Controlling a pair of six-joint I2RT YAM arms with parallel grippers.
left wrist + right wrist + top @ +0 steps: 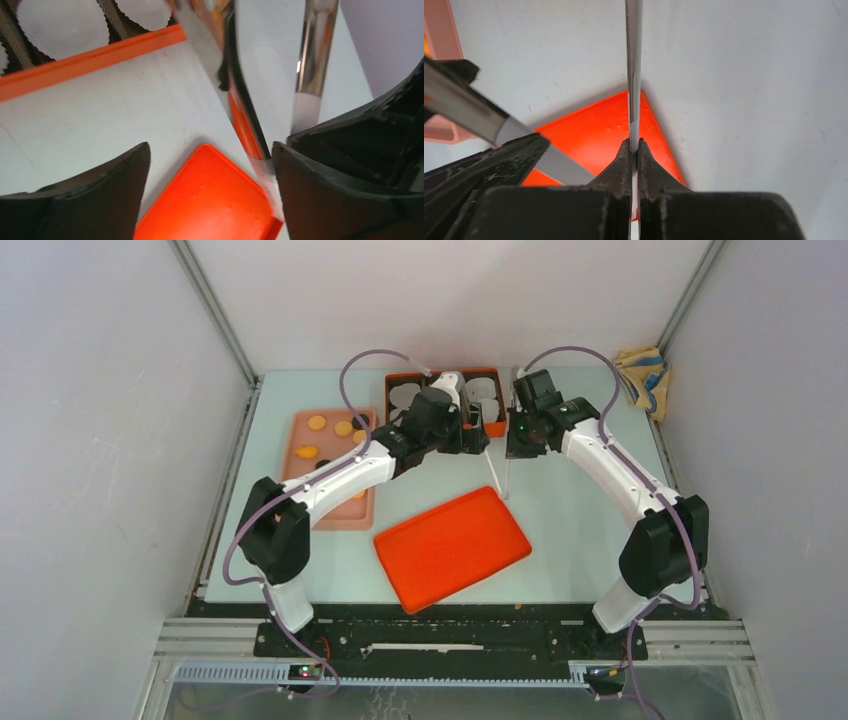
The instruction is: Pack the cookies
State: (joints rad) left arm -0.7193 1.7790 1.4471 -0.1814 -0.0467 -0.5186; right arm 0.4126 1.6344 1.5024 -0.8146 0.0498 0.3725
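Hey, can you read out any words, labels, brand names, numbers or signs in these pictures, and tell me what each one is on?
None: no word, label, brand, number or sign can be read in any view. The red tray, pink tray, cookies, orange box, paper cups, metal tool and cloth all show unmarked surfaces.

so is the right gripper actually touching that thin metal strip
Touching. The right wrist view shows the right gripper shut on the metal strip, with both fingertips pressed against it and no gap.
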